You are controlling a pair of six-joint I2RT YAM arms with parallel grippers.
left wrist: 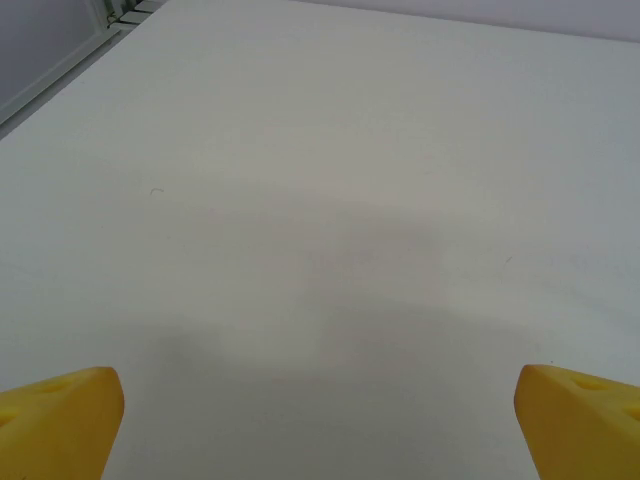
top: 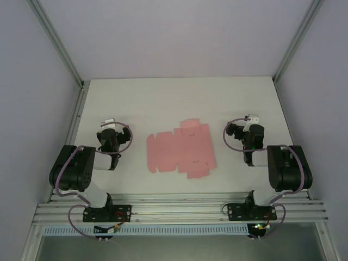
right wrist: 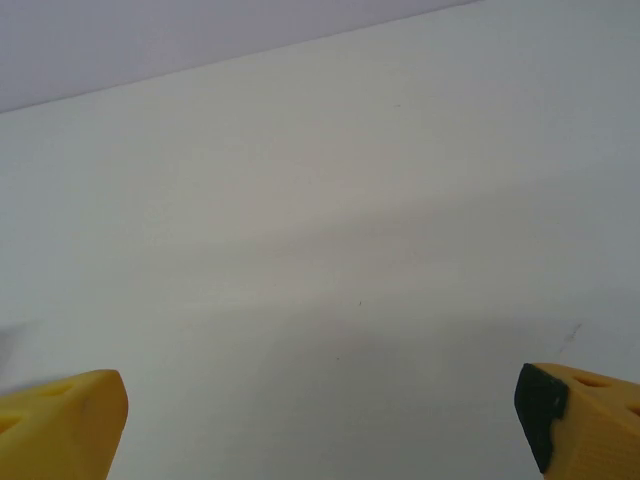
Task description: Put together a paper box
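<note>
While the box (top: 181, 149) lies flat and unfolded at mid-frame in the top view, its long axis runs left to right, between the left pincer (top: 109, 124) and the right pincer (top: 251, 118), each about equally near.

Left wrist view: yellow fingertips (left wrist: 60, 420) sit wide apart in the lower corners over bare surface (left wrist: 320, 200), gaping and empty.

Right wrist view: fingertips (right wrist: 60, 415) likewise splayed, nothing held.

The paper box (top: 179, 149), at the centre of the top view, is plain pink on the white table (top: 163, 103). The left arm (top: 76, 168) and right arm (top: 285, 168) are black with white sections and pale purple cables (top: 227, 136). In the wrist views, the left gripper (left wrist: 318, 390) has plain yellow fingers (left wrist: 60, 420) in the lower corners. The right gripper (right wrist: 320, 390) is the same yellow, with a black patch (right wrist: 540, 405) at lower right.
</note>
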